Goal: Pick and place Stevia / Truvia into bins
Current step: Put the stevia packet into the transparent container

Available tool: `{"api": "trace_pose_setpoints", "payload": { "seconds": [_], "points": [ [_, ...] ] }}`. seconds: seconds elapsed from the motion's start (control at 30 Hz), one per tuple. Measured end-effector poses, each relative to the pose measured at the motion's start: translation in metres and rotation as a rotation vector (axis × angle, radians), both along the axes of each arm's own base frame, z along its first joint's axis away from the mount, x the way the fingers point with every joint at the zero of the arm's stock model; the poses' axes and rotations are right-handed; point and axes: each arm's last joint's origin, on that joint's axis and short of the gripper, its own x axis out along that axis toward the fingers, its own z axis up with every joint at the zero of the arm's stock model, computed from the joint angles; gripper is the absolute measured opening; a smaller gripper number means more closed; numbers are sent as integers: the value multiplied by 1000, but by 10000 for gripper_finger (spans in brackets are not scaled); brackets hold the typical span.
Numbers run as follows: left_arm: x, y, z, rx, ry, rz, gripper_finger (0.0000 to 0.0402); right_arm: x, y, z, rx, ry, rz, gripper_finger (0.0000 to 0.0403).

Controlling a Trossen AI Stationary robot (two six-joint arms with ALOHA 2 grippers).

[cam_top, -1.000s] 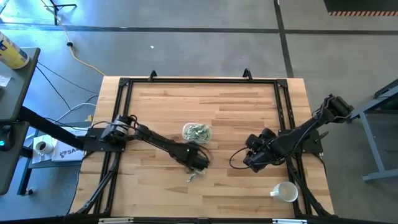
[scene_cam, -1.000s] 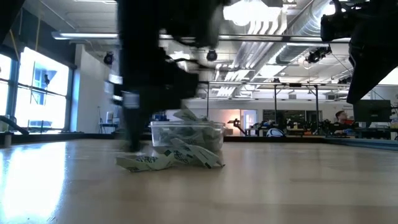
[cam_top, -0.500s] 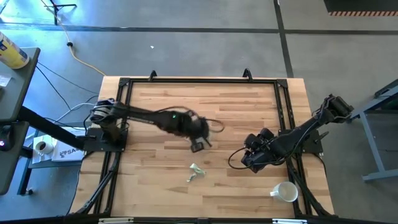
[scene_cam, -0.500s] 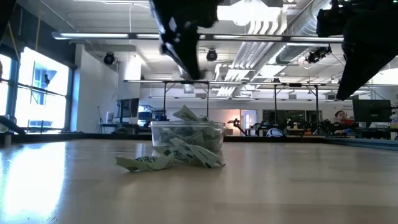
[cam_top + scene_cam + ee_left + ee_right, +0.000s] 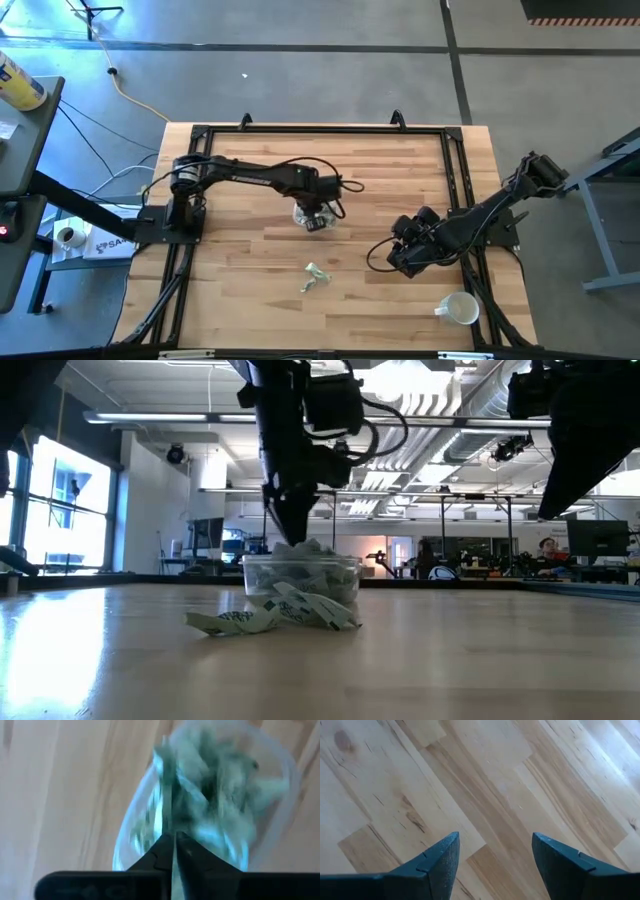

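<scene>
The left claw (image 5: 318, 218) hangs right over the bin (image 5: 300, 576), tips pointing down into the heap of packets (image 5: 215, 810) that already fills it — the spot from which a packet would fall inside rather than on the desk (image 5: 380, 180). In the left wrist view its two fingers (image 5: 192, 857) stand almost together with only a hairline slit between them; a pale sliver seems to sit at that slit, but I cannot tell whether it is a pinched packet or one in the heap behind. So the claw reads as closed, its load unsure.

Loose packets (image 5: 316, 275) lie on the desk in a small clump nearer the front edge, apart from the bin — they are what is left to fetch, in my judgement.

The right claw (image 5: 492, 852) waits over bare wood to the right, well clear of the bin, fingers spread wide and holding nothing, likely parked so the arms do not cross.
</scene>
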Motion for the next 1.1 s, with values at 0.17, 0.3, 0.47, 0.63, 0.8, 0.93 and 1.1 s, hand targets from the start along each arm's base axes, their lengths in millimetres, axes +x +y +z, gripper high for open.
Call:
{"api": "trace_pose_setpoints", "payload": {
  "seconds": [0.17, 0.3, 0.47, 0.63, 0.8, 0.93, 1.1],
  "points": [
    [-18, -29, 51, 30, -99, 20, 47, 0, 0, 0, -8, -2, 5, 239],
    [-37, -64, 78, -24, -165, 93, 70, 1, 0, 0, -19, 2, 40, 240],
    [-52, -130, 59, -116, -172, 45, 135, 5, 3, 1, -28, 19, 179, 240],
    [-57, -184, 16, -215, -249, -3, 214, 10, 6, 2, -64, 11, 305, 239],
    [-60, -228, -19, -264, -341, -85, 267, 11, 6, 2, -121, 14, 357, 240],
    [-57, -241, -54, -230, -280, -38, 275, 11, 4, 2, -123, 25, 354, 239],
    [-50, -241, -61, -187, -271, 81, 275, 11, 3, 2, -115, 33, 349, 240]
  ]
}}
